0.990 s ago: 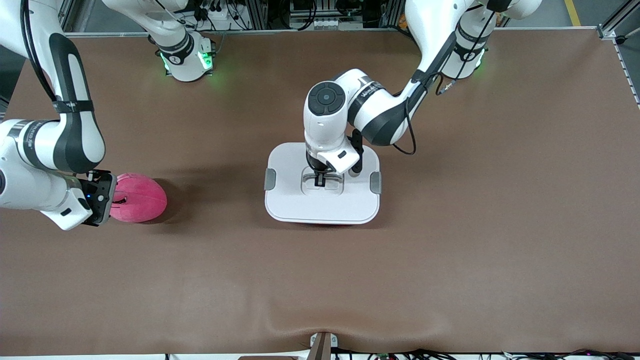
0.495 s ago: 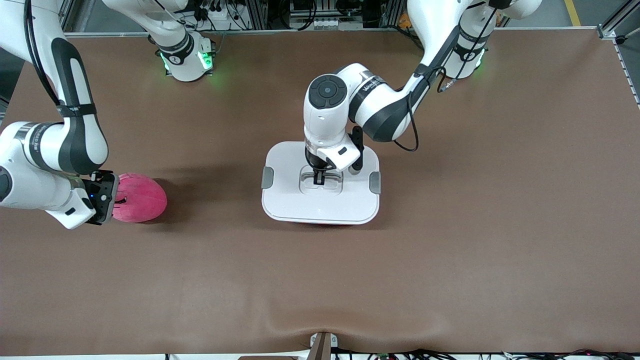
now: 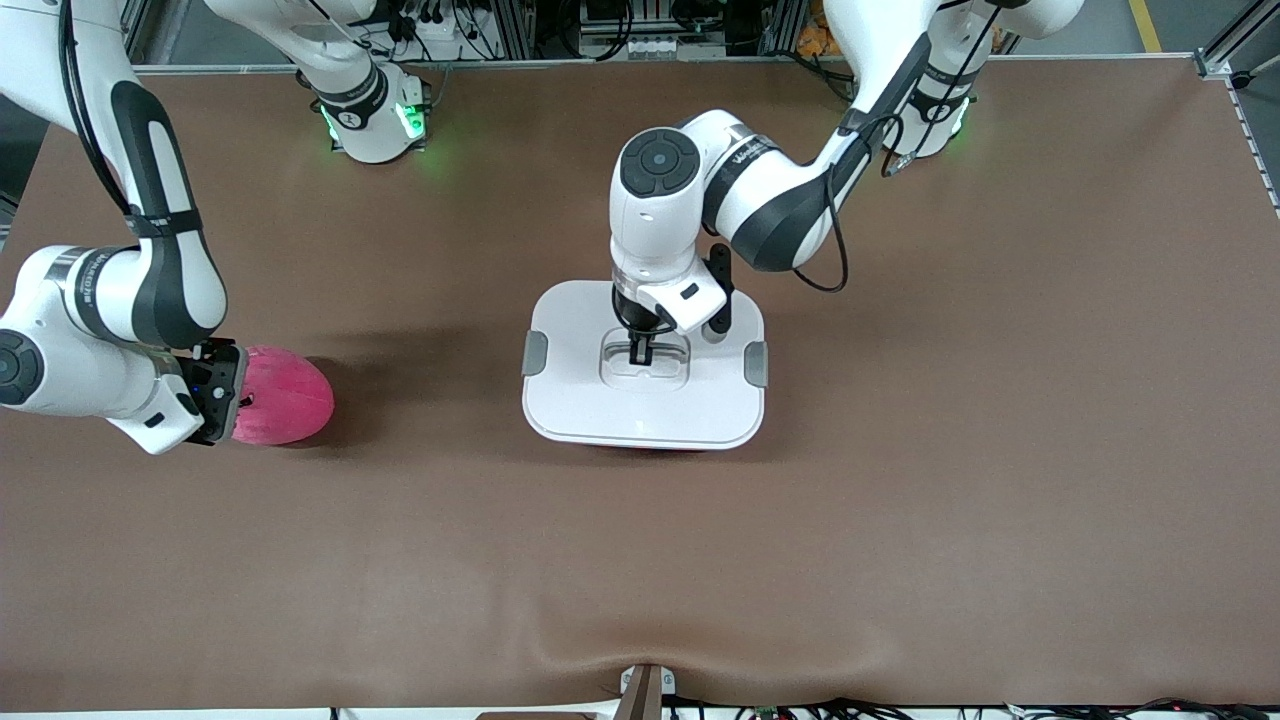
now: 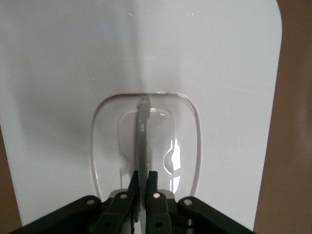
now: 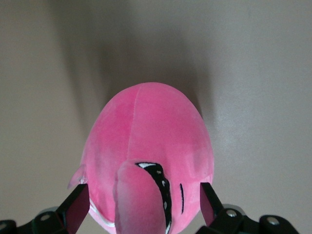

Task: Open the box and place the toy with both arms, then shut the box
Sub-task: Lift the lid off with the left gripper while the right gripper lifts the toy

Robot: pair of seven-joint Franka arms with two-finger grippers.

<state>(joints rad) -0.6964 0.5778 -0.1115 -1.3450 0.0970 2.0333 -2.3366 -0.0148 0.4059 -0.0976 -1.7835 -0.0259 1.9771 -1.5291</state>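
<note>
Since a second ago the lid (image 3: 643, 365) has come up with the left arm's wrist: it shows slightly larger and shifted away from the front camera, with a thin pink sliver of the box (image 3: 655, 451) showing at its near edge. The right arm's wrist has drifted a little, while the toy (image 3: 283, 396) sits in the same spot.

Left gripper (image 3: 639, 354) is down in the lid's recessed handle (image 4: 142, 141), fingers (image 4: 152, 191) pinched together on the thin upright handle bar. Grey clips (image 3: 535, 353) sit on both short sides of the lid. Box is mid-table, mostly hidden under the lid.

Right gripper (image 5: 142, 208) is at the toy, toward the right arm's end of the table. Its fingers (image 5: 78, 208) are spread, one on each side of the plush, close to its flanks; can't tell if they touch. Toy rests on the brown table (image 3: 900, 500), well apart from the box, dark face marking toward the gripper.
</note>
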